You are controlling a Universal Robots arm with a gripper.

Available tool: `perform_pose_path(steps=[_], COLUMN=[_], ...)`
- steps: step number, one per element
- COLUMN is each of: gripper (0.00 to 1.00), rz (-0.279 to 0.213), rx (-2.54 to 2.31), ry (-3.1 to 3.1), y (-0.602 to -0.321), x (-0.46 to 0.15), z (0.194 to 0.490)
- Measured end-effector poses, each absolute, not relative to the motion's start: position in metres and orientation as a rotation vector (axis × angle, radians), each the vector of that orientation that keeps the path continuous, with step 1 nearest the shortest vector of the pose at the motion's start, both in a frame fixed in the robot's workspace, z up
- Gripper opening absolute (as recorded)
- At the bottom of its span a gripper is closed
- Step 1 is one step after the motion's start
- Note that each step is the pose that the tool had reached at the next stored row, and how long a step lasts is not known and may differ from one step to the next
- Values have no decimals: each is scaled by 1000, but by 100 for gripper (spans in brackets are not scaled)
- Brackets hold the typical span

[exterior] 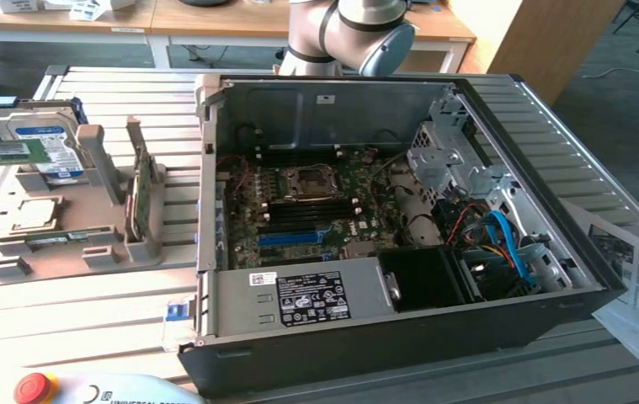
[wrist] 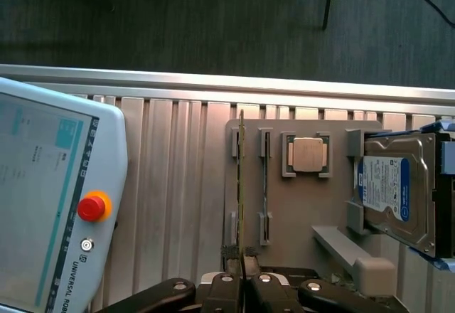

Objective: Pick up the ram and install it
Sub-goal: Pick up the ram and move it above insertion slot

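- Your gripper (wrist: 242, 264) has its fingers pressed together on the ram (wrist: 241, 185), pinching it near its middle.
- In the wrist view you see the ram edge-on: a thin green strip running straight out from the fingertips, over the grey parts tray (wrist: 298, 213).
- In the exterior view the ram (exterior: 7, 156) hangs above the parts tray (exterior: 72, 269), at the tray's end nearest the exterior view's left. Its flat side faces the camera, and it is clear of the tray's slots.
- The second green stick (wrist: 264, 185) sits in its tray slot just beside the held ram; in the exterior view it lies low on the tray (exterior: 55, 239).
- The CPU (wrist: 307, 155) rests in the tray's square pocket, past the second stick from the ram (exterior: 33, 215).
- The hard drive (wrist: 398, 192) stands on the tray's far side from the ram in the wrist view; in the exterior view (exterior: 44, 143) it stands just behind the ram.
- The taller green card (exterior: 137, 198) stands upright on the tray's edge nearest the PC case (exterior: 544, 126).
- The case lies open beside the tray, motherboard (exterior: 308, 202) exposed; the ram is well apart from it.
- The teach pendant (wrist: 50, 206), with its red stop button (wrist: 91, 208), lies on the slatted table (wrist: 178, 185) beside the tray.
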State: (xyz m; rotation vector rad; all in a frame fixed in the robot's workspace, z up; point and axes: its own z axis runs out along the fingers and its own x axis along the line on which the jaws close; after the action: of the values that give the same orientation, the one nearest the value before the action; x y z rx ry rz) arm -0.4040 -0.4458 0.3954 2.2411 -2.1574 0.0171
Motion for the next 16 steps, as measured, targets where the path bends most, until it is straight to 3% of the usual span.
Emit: perform_pose_path(steps=[16], gripper=[12], rz=[19], rx=[2240], ry=[-2157], y=[-446], x=[-400], z=[402])
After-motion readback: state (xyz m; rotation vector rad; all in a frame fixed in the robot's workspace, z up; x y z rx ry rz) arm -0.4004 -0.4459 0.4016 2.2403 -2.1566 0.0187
